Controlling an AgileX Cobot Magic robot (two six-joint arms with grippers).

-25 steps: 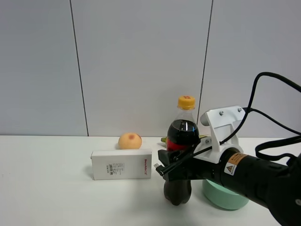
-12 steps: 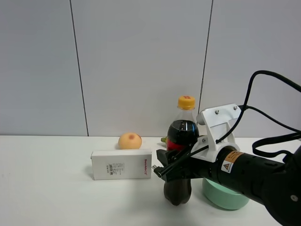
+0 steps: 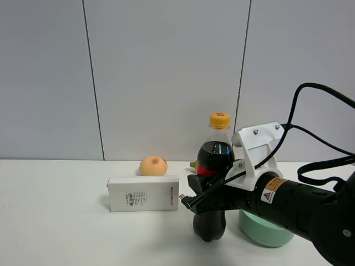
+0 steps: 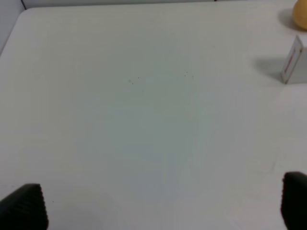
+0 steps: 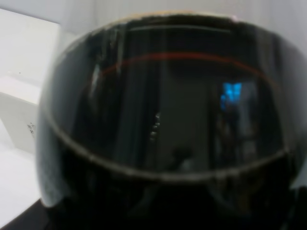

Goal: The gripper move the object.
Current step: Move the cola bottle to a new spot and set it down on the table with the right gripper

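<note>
The right arm's white bracket has edged closer to the tall clear plastic cola bottle with a yellow cap [image 3: 216, 158] since a second ago. The bottle stands upright on the white surface [image 3: 66, 233], just beside the red-printed end of the white rectangular box [image 3: 143, 194]. The black right tool [image 3: 206, 200] straddles the bottle's waist; I cannot tell whether it clamps. The left tool [image 4: 159, 203] gapes wide.

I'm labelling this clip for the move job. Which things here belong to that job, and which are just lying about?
In the job:
- cola bottle
- right gripper, at the bottle's waist

Lying about:
- white box
- peach-coloured fruit
- green bowl
</note>
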